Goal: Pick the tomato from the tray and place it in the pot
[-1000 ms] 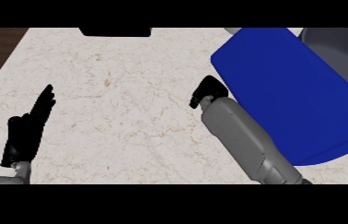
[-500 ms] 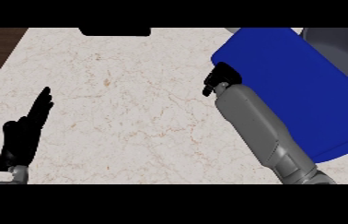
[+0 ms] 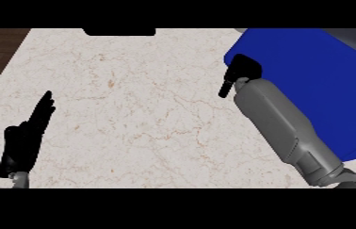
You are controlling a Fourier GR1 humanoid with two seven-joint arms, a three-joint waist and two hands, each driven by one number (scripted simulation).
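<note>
A blue tray (image 3: pixel 313 77) lies at the counter's right side, partly cut off by the view's edge. My right hand (image 3: pixel 241 71) sits at the tray's left rim, in plain view beyond its own grey forearm (image 3: pixel 285 124), with a finger pointing down and to the left. No tomato shows in this view, and only a bit of the dark grey pot shows at the upper right corner, behind the tray. My left hand (image 3: pixel 26 138) rests open at the lower left edge, fingers straight and pointing up.
The pale marble counter (image 3: pixel 139 105) fills the middle of the view. A dark object (image 3: pixel 119 31) is cut off at the top edge. A strip of brown wood (image 3: pixel 10 44) shows at the upper left corner.
My right hand and forearm have moved up and to the right, at the tray's left rim. My left hand has sunk slightly toward the lower edge.
</note>
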